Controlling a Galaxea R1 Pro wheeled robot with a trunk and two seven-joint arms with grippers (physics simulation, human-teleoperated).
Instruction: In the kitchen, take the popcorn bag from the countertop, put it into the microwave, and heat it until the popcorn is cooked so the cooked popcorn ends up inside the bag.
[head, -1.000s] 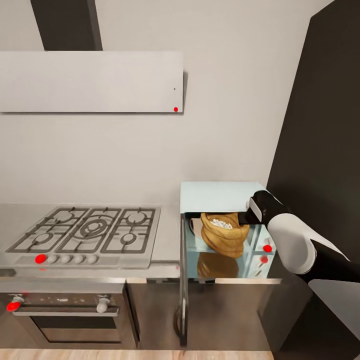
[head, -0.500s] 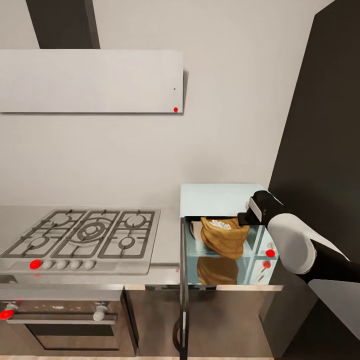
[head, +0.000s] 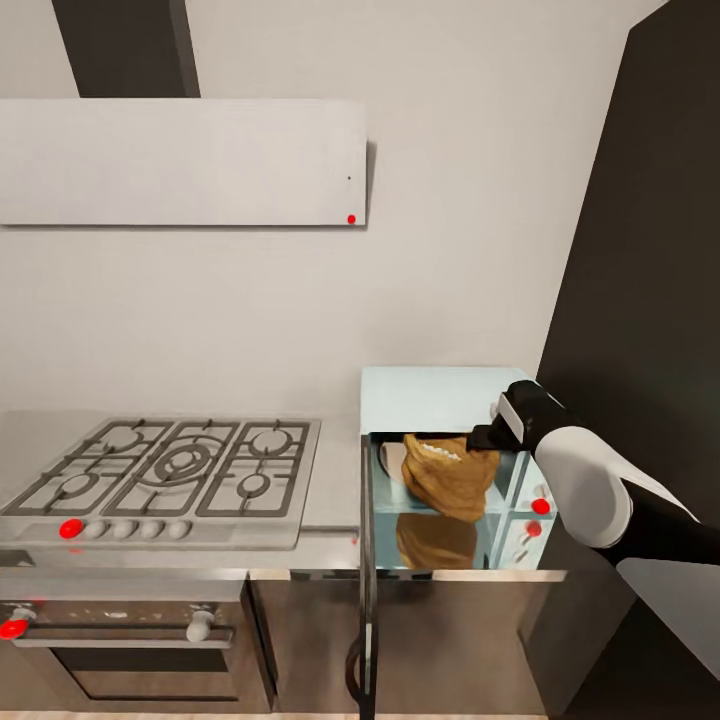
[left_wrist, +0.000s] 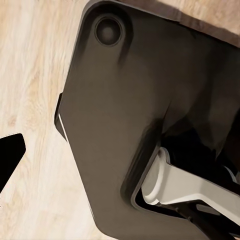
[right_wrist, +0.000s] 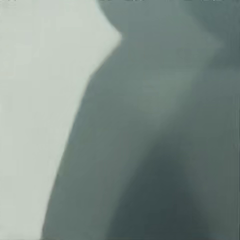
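One right gripper (head: 482, 437) touches the popcorn bag (head: 447, 480) inside the microwave (head: 430, 395).

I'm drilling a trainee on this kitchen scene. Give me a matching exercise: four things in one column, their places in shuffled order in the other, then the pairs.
Things:
1. popcorn bag
2. microwave
3. gas hob
4. oven

Places:
A. under the hob
B. inside the open microwave
C. on the countertop, left of the microwave
D. beside the tall dark cabinet

Pairs: 1-B, 2-D, 3-C, 4-A
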